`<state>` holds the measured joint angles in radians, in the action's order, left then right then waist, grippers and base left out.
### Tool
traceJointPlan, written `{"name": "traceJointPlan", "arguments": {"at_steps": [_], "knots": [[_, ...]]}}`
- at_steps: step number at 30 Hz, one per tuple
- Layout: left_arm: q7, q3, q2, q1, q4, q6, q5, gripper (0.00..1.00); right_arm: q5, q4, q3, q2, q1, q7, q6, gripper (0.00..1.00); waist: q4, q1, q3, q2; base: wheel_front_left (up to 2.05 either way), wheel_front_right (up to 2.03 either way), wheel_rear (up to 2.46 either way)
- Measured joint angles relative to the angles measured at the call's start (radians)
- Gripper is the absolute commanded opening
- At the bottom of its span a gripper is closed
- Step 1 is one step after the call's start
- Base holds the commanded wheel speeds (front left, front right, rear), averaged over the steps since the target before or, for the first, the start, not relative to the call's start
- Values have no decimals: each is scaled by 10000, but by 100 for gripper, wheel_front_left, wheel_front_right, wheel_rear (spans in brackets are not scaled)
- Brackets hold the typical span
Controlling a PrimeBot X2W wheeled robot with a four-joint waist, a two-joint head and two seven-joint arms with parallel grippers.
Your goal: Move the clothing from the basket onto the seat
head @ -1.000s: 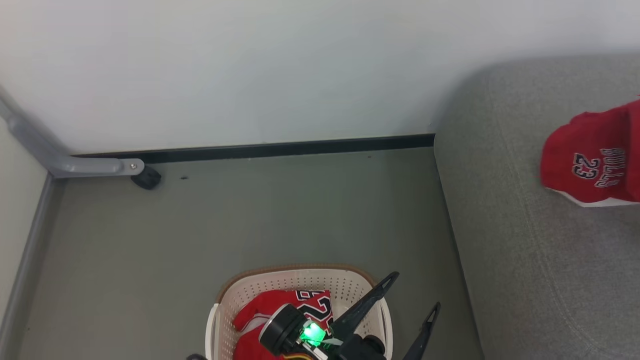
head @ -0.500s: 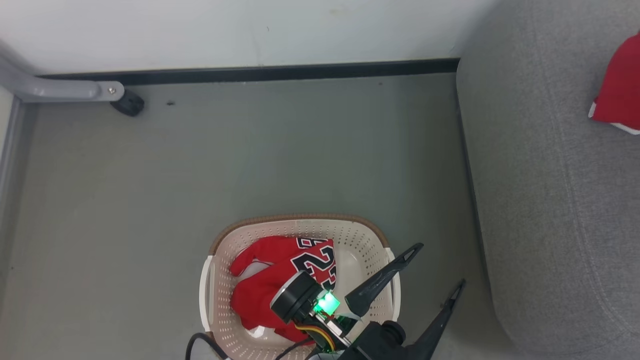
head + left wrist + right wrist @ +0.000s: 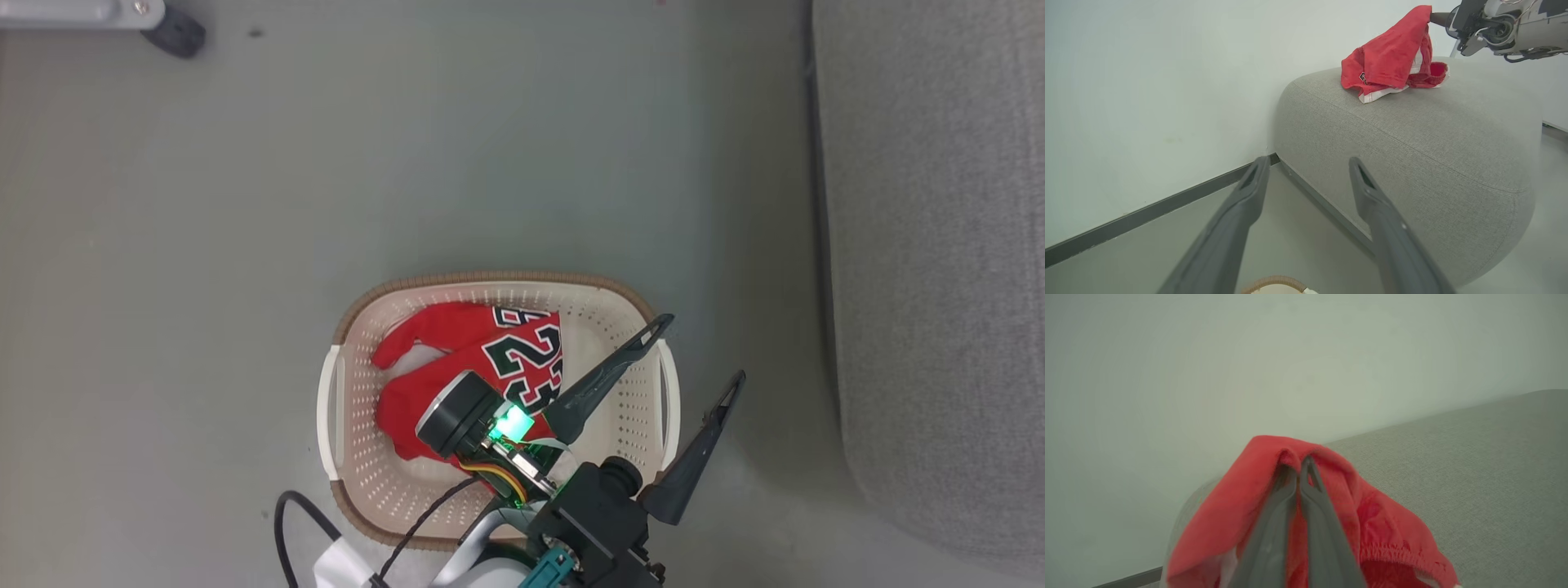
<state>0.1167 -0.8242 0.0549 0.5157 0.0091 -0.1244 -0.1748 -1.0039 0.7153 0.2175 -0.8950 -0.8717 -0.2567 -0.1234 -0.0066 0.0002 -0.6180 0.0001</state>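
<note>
Over the basket (image 3: 490, 282) rim, left tool (image 3: 700, 349) gapes; right tool (image 3: 1299, 467) pinches clothing (image 3: 1241, 510) on seat (image 3: 1474, 465).

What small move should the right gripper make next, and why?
Probably open the right gripper: it is shut on the red fabric garment with white trim, whose lower part rests on the large grey woven seat cushion.

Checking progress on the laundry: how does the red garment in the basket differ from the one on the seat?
The basket garment lies crumpled loose in the basket; the seat garment rests on the seat, its top pinched up into a peak by the shut right gripper. The basket garment shows a large 23; the seat garment shows a small dark mark and a white hem. Both are red with white trim.
</note>
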Motion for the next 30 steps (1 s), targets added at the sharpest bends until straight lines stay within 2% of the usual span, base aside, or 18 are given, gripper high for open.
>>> {"name": "traceJointPlan", "arguments": {"at_steps": [12,13,14,15,22,30], "knots": [[188,-12,-4,157,433,0,35,100,-552,654,577,33,-242,0,0,0,46,-1,-672,0,0,0,0],[188,-10,-4,159,441,0,33,100,-570,663,602,27,-273,0,0,16,46,-2,-670,0,0,0,0],[219,-2,-4,162,472,0,33,100,-608,698,644,25,-330,0,0,38,45,-2,-661,0,0,0,0],[263,13,-6,162,529,0,21,100,-629,736,711,31,-411,0,0,100,43,-2,-641,0,0,0,0],[349,77,-8,163,817,0,-94,100,-639,836,1106,77,-449,0,0,100,1,-2,-377,-1,0,0,0],[449,349,-8,139,1323,0,-199,100,-604,874,1490,420,-342,0,0,100,-102,-2,176,-1,0,0,0]]}}
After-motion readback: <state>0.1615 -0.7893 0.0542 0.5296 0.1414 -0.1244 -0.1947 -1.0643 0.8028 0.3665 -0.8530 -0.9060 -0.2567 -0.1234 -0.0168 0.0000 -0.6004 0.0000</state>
